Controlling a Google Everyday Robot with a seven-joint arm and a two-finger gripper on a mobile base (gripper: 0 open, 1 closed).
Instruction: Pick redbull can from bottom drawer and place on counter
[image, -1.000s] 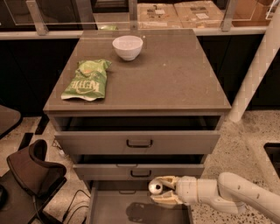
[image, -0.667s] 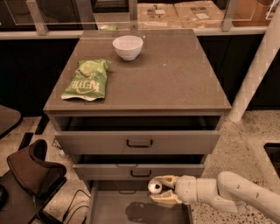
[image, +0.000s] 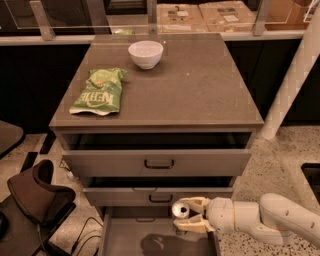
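Observation:
My gripper (image: 189, 215) reaches in from the right over the open bottom drawer (image: 131, 238). Its cream fingers (image: 196, 226) are shut on the redbull can (image: 180, 210), whose shiny silver top faces the camera. The can is held above the drawer's grey floor, just below the middle drawer's front. A dark shadow lies on the drawer floor under it. The counter (image: 195, 87) is the flat grey-brown top of the cabinet, well above the gripper.
A white bowl (image: 145, 53) and a green chip bag (image: 98, 91) lie on the counter's left and back. The top drawer (image: 157, 162) and middle drawer (image: 157, 197) stand partly open. A brown chair (image: 35, 197) is at left, a white post (image: 291, 80) at right.

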